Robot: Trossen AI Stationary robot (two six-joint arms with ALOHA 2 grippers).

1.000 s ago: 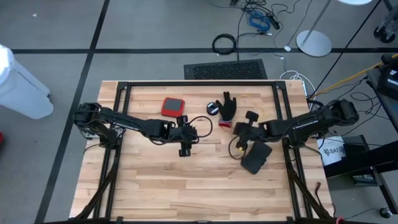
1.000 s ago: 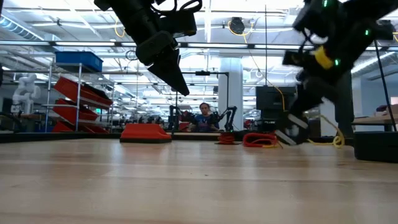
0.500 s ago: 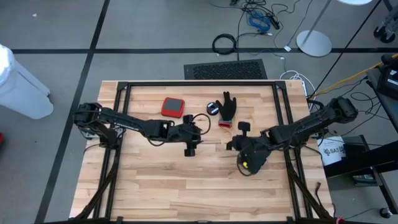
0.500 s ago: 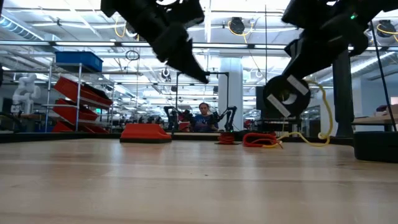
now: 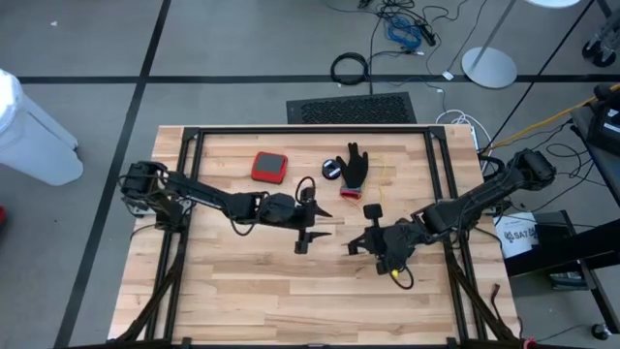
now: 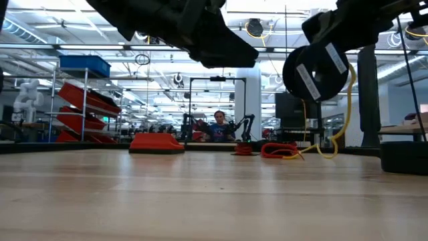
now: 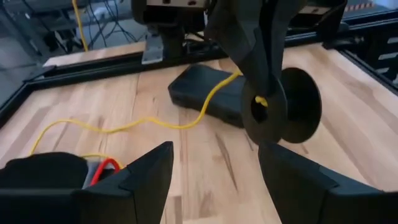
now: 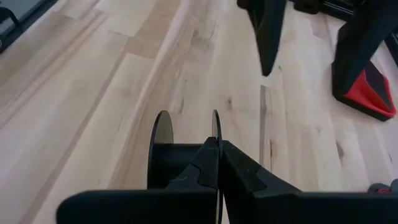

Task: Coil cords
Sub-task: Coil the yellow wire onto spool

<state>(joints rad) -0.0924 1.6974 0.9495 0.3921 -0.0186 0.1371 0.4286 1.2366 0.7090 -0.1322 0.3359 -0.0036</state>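
Pinching a black reel [image 6: 315, 63] by one flange, the right gripper [image 5: 386, 244] is holding it shut, lifted, lower right of centre in the high view. Its yellow cord [image 7: 149, 120] is trailing limp and light across the table [image 5: 242, 291]. The left gripper [image 5: 312, 221], part open, is facing the reel; the stiff rim looks the safest hold.

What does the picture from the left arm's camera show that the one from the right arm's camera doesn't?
Only the left wrist view shows the yellow cord trailing across the table to the black reel, plus a flat black box and the left gripper with fingers apart. Only the right wrist view shows a red-and-black pad and the right gripper shut on the reel. Both show the reel and wooden table.
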